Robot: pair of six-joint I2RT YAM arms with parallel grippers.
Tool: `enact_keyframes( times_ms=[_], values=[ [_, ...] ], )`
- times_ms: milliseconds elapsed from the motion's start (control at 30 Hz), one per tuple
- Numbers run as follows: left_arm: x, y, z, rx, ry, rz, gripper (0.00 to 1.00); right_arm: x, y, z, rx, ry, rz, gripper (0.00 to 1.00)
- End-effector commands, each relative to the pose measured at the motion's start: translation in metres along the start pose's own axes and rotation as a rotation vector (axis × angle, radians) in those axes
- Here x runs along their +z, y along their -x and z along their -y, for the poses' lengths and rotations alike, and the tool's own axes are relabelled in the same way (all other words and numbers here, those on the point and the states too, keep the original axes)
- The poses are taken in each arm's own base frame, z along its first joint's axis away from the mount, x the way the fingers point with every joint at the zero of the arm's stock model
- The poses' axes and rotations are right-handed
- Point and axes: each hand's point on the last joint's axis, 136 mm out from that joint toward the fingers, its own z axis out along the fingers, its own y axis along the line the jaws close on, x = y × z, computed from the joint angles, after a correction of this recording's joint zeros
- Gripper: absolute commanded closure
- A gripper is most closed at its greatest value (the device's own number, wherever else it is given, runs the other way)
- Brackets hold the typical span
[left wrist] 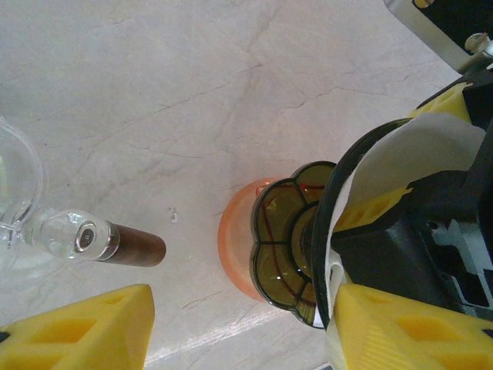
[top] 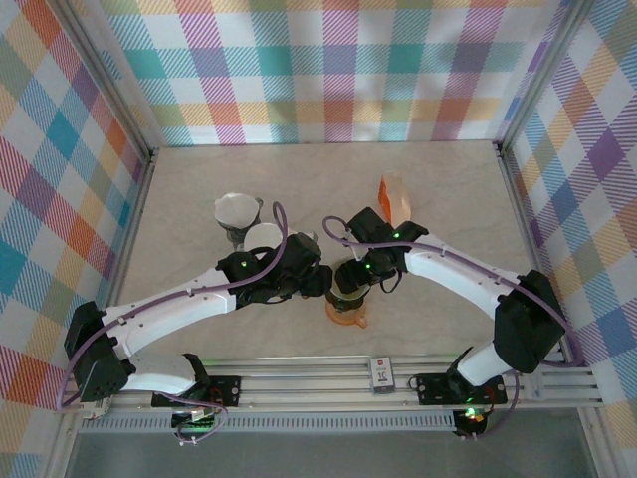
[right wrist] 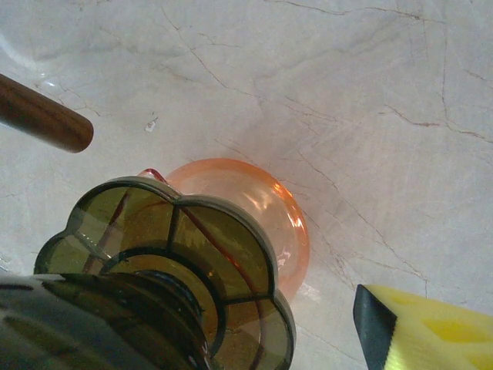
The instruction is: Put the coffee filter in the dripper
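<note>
Over the orange base — dripper, white filter at rim.

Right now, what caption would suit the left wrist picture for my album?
Yellow fingers flank an olive glass dripper over an orange glass base, white paper filter inside it.

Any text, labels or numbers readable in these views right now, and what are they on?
White label on the front rail: a red mark above dark characters, too small to read.
No other lettering, brand or number can be made out in the top or wrist views.
</note>
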Motion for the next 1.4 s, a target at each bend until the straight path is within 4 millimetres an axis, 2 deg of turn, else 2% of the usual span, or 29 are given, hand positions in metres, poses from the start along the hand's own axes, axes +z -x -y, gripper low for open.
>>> enact_keyframes(
  times_ms=[0, 167, 400, 533, 700, 833, 1067, 1200, 1367],
  values=[
    [0.003, -0.006, -0.007, -0.006, 0.018, -0.021, 0.37, -0.004, 0.001, -0.001, 0.003, -0.003, 0.017, 0.25],
    [0.003, -0.007, -0.008, -0.008, 0.02, -0.022, 0.38, -0.032, 0.012, 0.0, -0.005, -0.022, 0.091, 0.24],
    [0.004, -0.007, -0.008, -0.01, 0.019, -0.024, 0.4, -0.062, 0.016, 0.019, 0.012, -0.114, 0.171, 0.24],
    [0.005, -0.008, -0.008, -0.008, 0.022, -0.027, 0.41, -0.071, 0.015, 0.033, 0.036, -0.17, 0.191, 0.24],
    [0.006, -0.009, -0.008, -0.008, 0.022, -0.032, 0.41, -0.072, 0.012, 0.044, 0.056, -0.218, 0.184, 0.24],
    [0.007, -0.01, -0.008, -0.01, 0.021, -0.033, 0.41, -0.077, 0.017, 0.036, 0.045, -0.172, 0.223, 0.24],
    [0.006, -0.008, -0.006, -0.012, 0.013, -0.03, 0.41, -0.106, 0.031, 0.012, 0.002, -0.045, 0.348, 0.21],
    [0.003, -0.005, -0.004, -0.017, 0.002, -0.017, 0.38, -0.123, 0.035, 0.008, -0.004, -0.022, 0.416, 0.2],
    [-0.007, 0.004, 0.002, -0.019, -0.031, 0.018, 0.3, -0.138, 0.039, 0.009, -0.002, -0.032, 0.473, 0.19]
  ],
)
